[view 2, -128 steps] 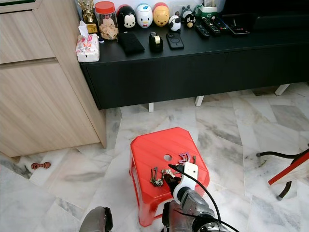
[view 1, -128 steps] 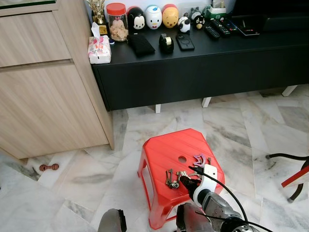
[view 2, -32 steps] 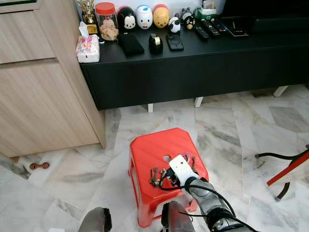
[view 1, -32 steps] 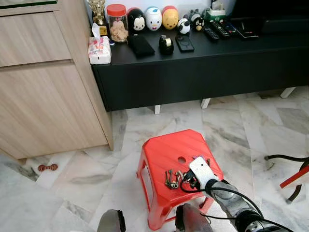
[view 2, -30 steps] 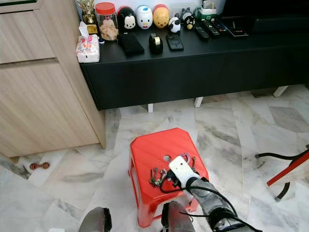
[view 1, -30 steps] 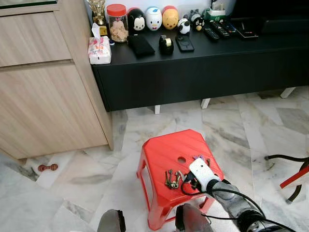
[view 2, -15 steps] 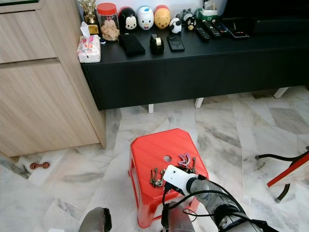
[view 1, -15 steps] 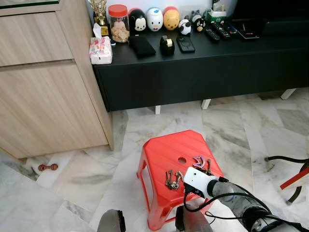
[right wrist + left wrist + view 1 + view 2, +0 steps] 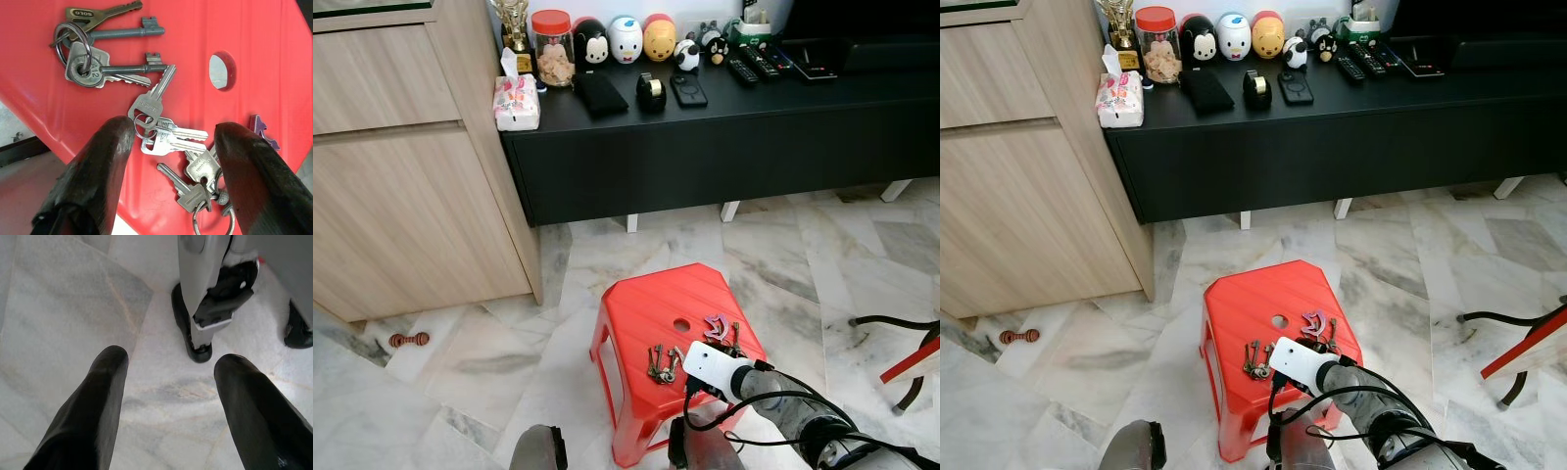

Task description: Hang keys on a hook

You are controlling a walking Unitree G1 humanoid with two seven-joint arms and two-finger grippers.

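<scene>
My right gripper hovers low over the red stool, fingers spread wide, with a bunch of silver keys lying flat between the two black fingertips, not yet pinched. A second bunch, one brass and several grey long-shafted keys on a ring, lies just beyond on the ribbed plastic top. A round hole pierces the seat, and a small purple hook-shaped piece rests near it. My left gripper hangs open over the pale veined marble floor. Beyond the stool stands a black low cabinet crowded with figurines.
</scene>
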